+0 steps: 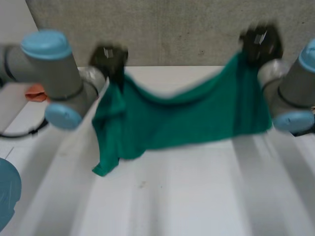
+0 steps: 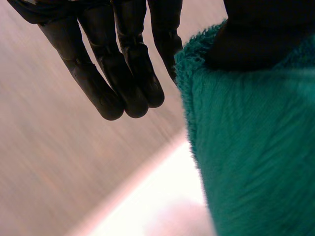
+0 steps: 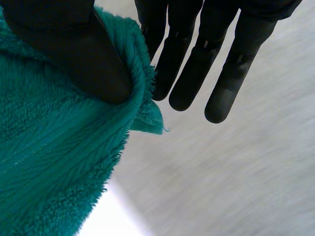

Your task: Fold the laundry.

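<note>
Right now the left robot hand [image 2: 118, 73] has its fingers straight & loose, w/ the thumb pressed onto the green terry-cloth towel [image 1: 187, 118]. It nips one top corner against the nearest finger, as far as I can tell: a pinch, not a full wrap. The right robot hand [image 3: 197, 69] mirrors it. Its thumb is flat on the pile, the cloth is nipped at the other top corner, and the other fingers are straight beside the hem. Both hands are raised above the white counter [image 1: 197, 196] & well apart, the right one a bit higher against the grey wall [image 1: 172, 29].

Inward from there, the towel hangs between them like a hammock, top edge sagging in the middle. Its long axis runs hand to hand, i.e. side to side across the counter, so the cloth lies below & inboard of each hand. The left side is bunched, w/ a tail dropping lower than the rest. The right side hangs flatter. Can't tell if the bottom hem touches the counter.

Neither arm is nearer, since each owns a corner. The next move prob. needs both together: lower until the hem lands, then lay the towel out along that same axis. Risks are a thin pinch that may slip & the bunched left side getting creased in.

A small orange item [image 1: 35, 91] sits behind the left arm, & the blue round shape at the near left is a joint cap of the left arm. Both are apart from the towel.
</note>
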